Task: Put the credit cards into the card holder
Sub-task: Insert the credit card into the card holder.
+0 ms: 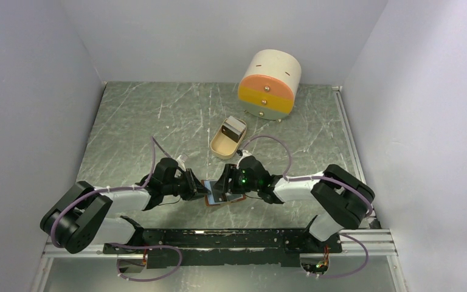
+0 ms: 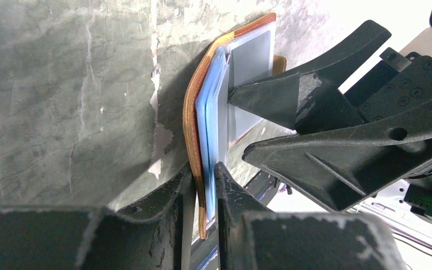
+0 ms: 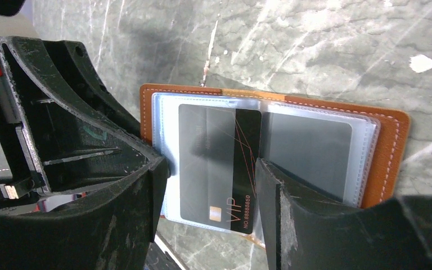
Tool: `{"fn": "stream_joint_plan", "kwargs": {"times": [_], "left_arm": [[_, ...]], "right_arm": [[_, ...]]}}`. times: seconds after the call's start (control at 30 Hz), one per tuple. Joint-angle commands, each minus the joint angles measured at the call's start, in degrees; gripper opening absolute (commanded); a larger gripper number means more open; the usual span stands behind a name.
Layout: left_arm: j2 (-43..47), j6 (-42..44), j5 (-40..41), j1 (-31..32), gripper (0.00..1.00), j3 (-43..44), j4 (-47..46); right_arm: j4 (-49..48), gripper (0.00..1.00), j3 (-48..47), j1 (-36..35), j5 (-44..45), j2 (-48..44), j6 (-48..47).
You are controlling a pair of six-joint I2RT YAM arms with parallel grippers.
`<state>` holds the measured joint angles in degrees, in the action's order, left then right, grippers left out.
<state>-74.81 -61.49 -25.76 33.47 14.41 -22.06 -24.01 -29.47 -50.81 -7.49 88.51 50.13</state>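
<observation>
The tan-brown card holder [image 1: 234, 198] lies open at the near middle of the table between both grippers. My left gripper [image 1: 200, 190] is shut on its edge; in the left wrist view [image 2: 204, 174] the jaws pinch the leather cover [image 2: 194, 112] and the clear pockets. In the right wrist view the holder [image 3: 391, 152] shows a dark VIP credit card [image 3: 214, 163] in the left pocket and a grey card [image 3: 309, 152] in the right pocket. My right gripper [image 3: 211, 180] is open, its fingers straddling the dark card, and it also shows in the top view [image 1: 224, 188].
A beige oval tray [image 1: 221, 146] with a silvery card-like piece [image 1: 236, 126] in it stands just behind the holder. A round cream-and-orange drawer box [image 1: 269, 85] is at the back right. White walls close in the table on three sides.
</observation>
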Motion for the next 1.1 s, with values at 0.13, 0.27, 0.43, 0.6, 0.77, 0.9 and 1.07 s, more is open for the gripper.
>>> {"fn": "stream_joint_plan", "kwargs": {"times": [0.13, 0.27, 0.43, 0.6, 0.77, 0.9, 1.07], "left_arm": [[-0.85, 0.47, -2.17, 0.45, 0.28, 0.60, -4.73], [-0.32, 0.86, -2.16, 0.69, 0.30, 1.36, -4.01], [1.72, 0.87, -1.81, 0.74, 0.34, 1.06, -2.45], [5.77, 1.59, -0.58, 0.74, 0.32, 1.17, 1.36], [7.26, 2.51, 0.36, 0.79, 0.23, 2.29, 3.89], [6.01, 2.93, -0.07, 0.72, 0.21, 3.02, 3.93], [5.74, 3.06, -0.77, 0.74, 0.13, 3.43, 3.28]], "right_arm": [[-10.34, 0.61, 2.07, -1.00, -6.26, 2.86, 4.33], [-12.17, 0.60, 2.53, -1.07, -7.70, 2.72, 5.24], [-8.62, 0.58, 3.14, -0.84, -6.21, 0.54, 3.71], [-1.84, 0.55, 3.94, 1.00, -2.52, -4.61, -0.37], [-0.72, 0.44, 4.89, 2.89, -2.75, -6.36, -2.31], [-0.90, 0.34, 3.75, 3.55, -4.35, -3.13, -3.99], [-2.02, 0.29, 2.46, 3.47, -6.11, 1.46, -4.86]]}}
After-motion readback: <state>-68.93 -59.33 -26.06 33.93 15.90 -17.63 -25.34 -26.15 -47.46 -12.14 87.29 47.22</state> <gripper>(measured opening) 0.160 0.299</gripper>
